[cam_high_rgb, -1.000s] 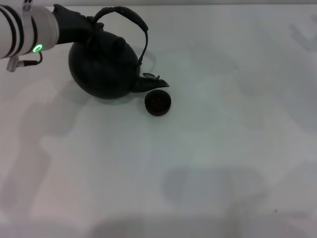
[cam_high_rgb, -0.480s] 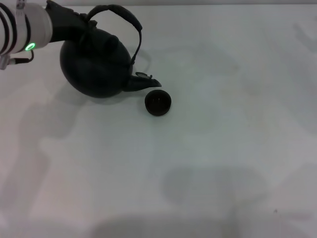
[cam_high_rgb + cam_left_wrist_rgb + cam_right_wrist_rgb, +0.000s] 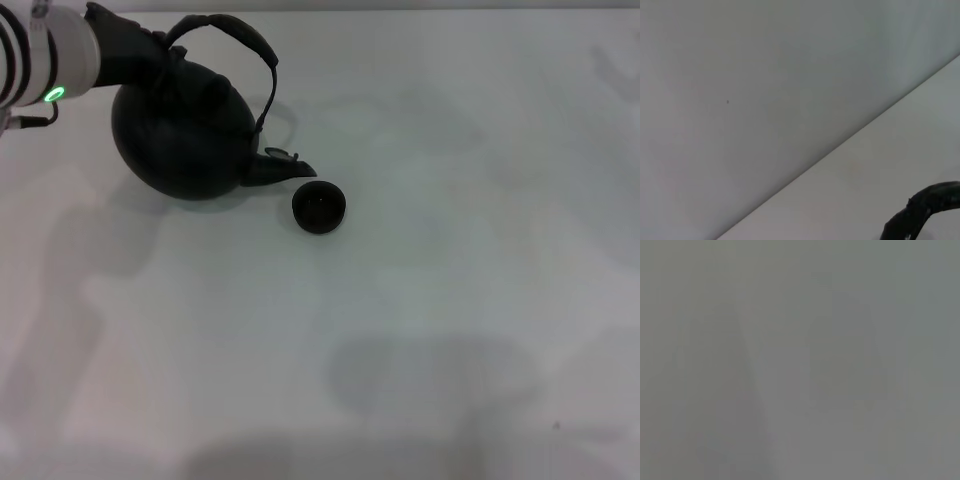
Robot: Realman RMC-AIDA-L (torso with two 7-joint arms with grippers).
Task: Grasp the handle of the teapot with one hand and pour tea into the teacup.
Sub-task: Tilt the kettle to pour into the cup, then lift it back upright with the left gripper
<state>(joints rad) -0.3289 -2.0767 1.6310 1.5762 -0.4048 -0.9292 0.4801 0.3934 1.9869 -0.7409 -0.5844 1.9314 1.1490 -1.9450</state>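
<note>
In the head view the large round black teapot (image 3: 180,135) is at the far left of the white table, tilted with its short spout (image 3: 288,168) pointing down toward the tiny black teacup (image 3: 318,207). The spout tip ends just short of the cup's far rim. My left gripper (image 3: 168,52) comes in from the upper left and is shut on the left end of the arched handle (image 3: 240,32). A piece of the handle also shows in the left wrist view (image 3: 922,207). My right gripper is out of view; its wrist view shows only a plain grey surface.
The white table (image 3: 420,300) stretches bare to the right of and in front of the teacup. Its far edge runs just behind the teapot. My left arm's white forearm (image 3: 40,60) hangs over the far left corner.
My left arm has carried the teapot slightly to the left, and the spout tip is still close to the teacup's far rim. The teacup has not moved.
</note>
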